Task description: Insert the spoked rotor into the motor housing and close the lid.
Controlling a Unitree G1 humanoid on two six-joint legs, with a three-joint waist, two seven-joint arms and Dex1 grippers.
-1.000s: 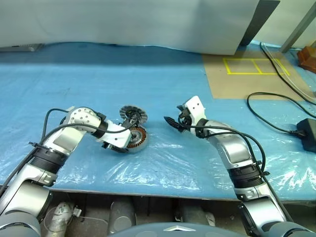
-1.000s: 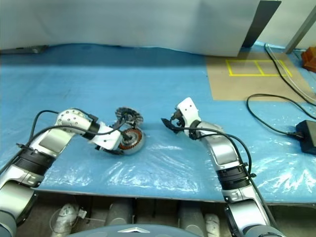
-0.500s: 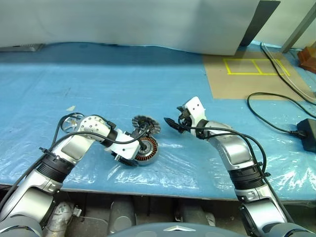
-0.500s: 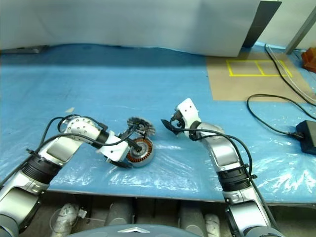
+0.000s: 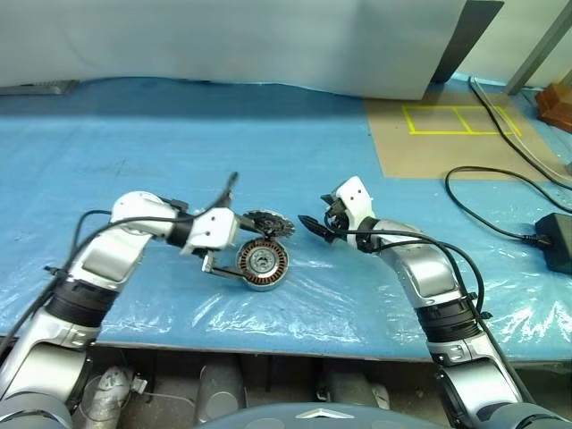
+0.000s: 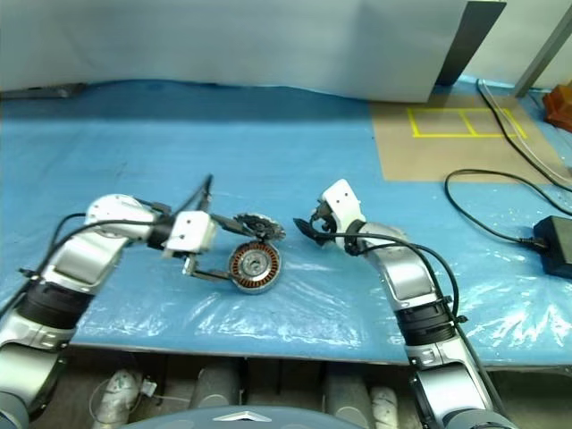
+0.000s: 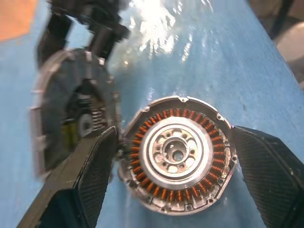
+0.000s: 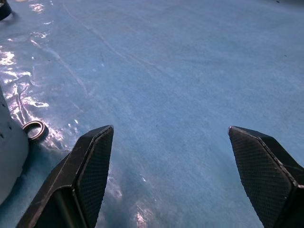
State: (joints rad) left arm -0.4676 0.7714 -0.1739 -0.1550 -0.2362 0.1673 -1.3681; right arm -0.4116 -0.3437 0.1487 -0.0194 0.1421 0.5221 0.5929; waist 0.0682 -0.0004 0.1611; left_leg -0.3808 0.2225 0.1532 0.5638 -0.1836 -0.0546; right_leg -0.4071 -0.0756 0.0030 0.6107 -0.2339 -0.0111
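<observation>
Resembling a workshop or robot test bay: blue plastic sheeting (image 5: pixel 268 152) covering the bench, yellow tape markings (image 5: pixel 451 120) on brown board (image 5: pixel 420 156), black cables (image 5: pixel 500 192) trailing to a power adapter (image 5: pixel 558 241).

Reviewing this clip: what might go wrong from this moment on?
The lid sits right against the motor housing, beside the open left gripper, so a finger may knock it. The housing lies loose on the plastic sheet, so it may slide when pushed.

Left gripper (image 5: pixel 222 225) opened, released motor housing (image 5: pixel 262 264), lifted; housing shifted right, now flat.
</observation>
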